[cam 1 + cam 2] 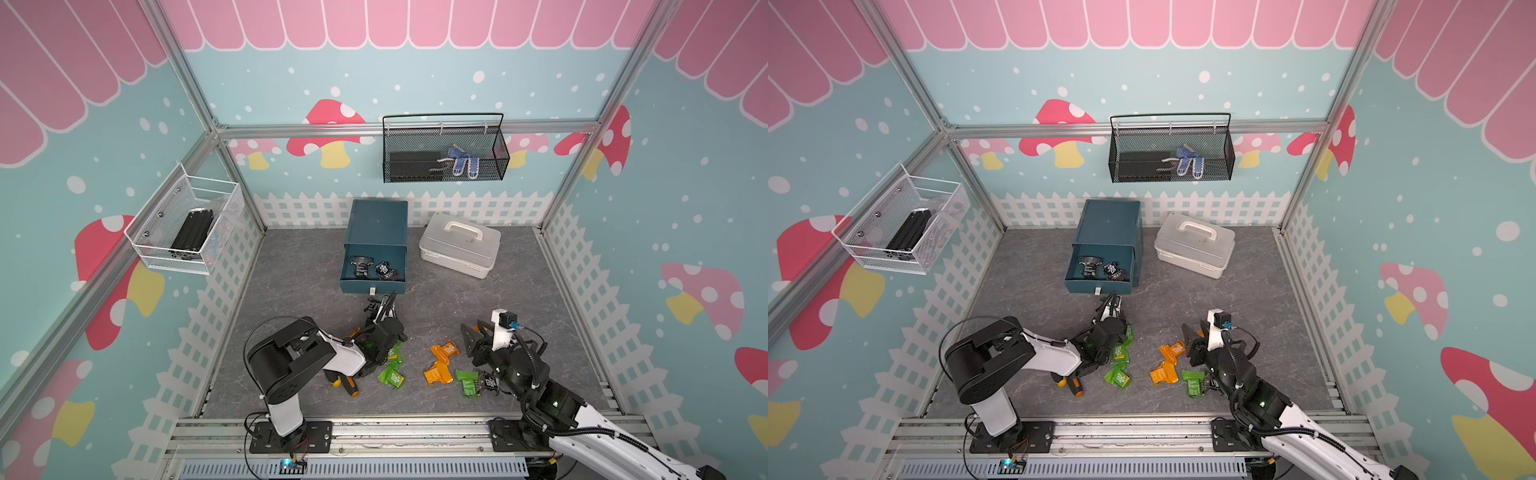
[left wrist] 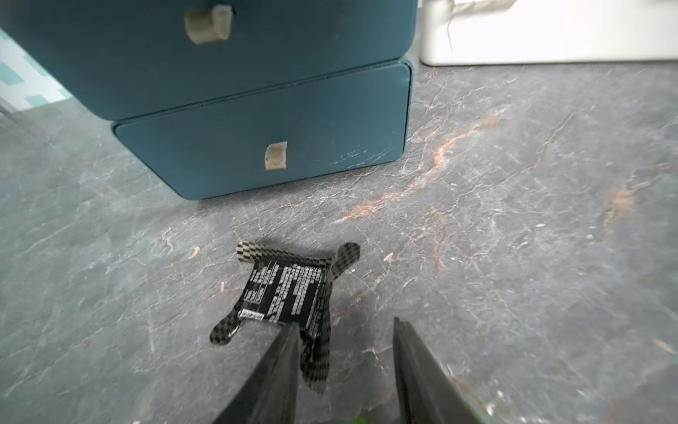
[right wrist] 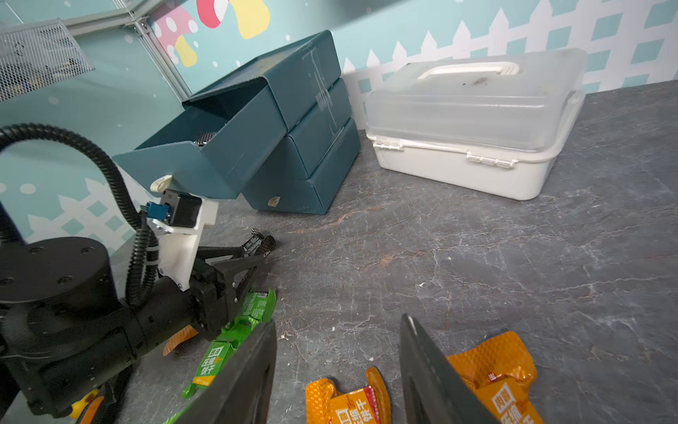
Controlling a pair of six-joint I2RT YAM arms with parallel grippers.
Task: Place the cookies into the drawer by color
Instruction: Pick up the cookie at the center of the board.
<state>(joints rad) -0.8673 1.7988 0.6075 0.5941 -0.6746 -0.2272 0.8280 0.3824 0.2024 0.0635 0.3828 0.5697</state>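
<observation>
your left gripper (image 2: pixel 345 323) stands part open and empty; the black cookie (image 2: pixel 290 293) lies on the table (image 2: pixel 513 220) before the drawer (image 2: pixel 257 154), one crimped end between the jaws. your right gripper (image 3: pixel 338 318) hangs open, empty, above the orange cookies (image 3: pixel 345 403). judged light, crinkly, slippery foil: pinch a flat crimped end.

At the back of the worktop (image 1: pixel 291 299), drawer cabinet (image 1: pixel 378 224), case (image 1: pixel 459 247) just right; cookies (image 1: pixel 360 267) in pulled-out top drawer (image 1: pixel 353 286), more cookies (image 1: pixel 445 351) in front.
</observation>
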